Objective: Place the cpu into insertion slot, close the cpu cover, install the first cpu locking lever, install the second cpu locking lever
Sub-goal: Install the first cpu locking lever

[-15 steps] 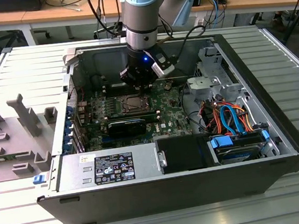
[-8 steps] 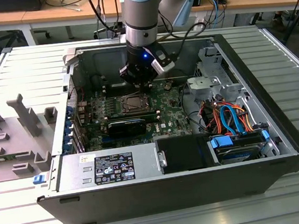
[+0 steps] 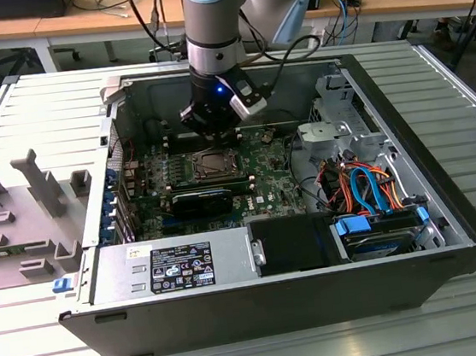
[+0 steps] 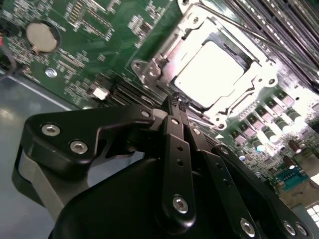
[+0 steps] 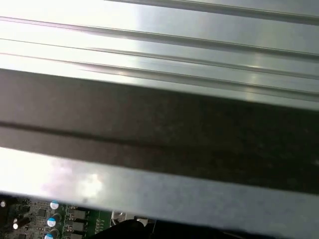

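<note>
My black fingers (image 4: 175, 107), pressed together and holding nothing, hover just short of the seated silver-grey square cpu (image 4: 212, 74); misjudged descent could scrape its silver frame-plate cover (image 4: 164, 55).

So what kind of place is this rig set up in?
Likely an electronics lab or workshop: an open PC case lies on a slotted aluminium table, with wooden benches carrying cables behind. The gripper hangs over the cpu.
</note>
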Action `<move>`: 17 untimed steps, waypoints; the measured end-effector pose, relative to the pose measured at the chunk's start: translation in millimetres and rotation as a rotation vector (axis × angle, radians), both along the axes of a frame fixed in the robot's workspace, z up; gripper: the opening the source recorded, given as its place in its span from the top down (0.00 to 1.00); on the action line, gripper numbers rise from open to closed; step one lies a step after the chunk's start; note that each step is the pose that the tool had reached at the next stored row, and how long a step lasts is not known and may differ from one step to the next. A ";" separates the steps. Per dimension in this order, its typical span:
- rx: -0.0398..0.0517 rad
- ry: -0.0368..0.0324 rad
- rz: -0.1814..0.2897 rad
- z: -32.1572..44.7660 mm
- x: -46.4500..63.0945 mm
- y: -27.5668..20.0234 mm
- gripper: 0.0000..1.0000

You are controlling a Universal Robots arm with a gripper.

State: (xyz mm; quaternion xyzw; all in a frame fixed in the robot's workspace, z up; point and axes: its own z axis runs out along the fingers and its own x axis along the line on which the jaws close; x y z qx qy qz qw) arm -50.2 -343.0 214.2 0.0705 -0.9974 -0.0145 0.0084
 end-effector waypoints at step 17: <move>0.0048 -0.0188 0.000 -0.3 -36.2 4.6 0.89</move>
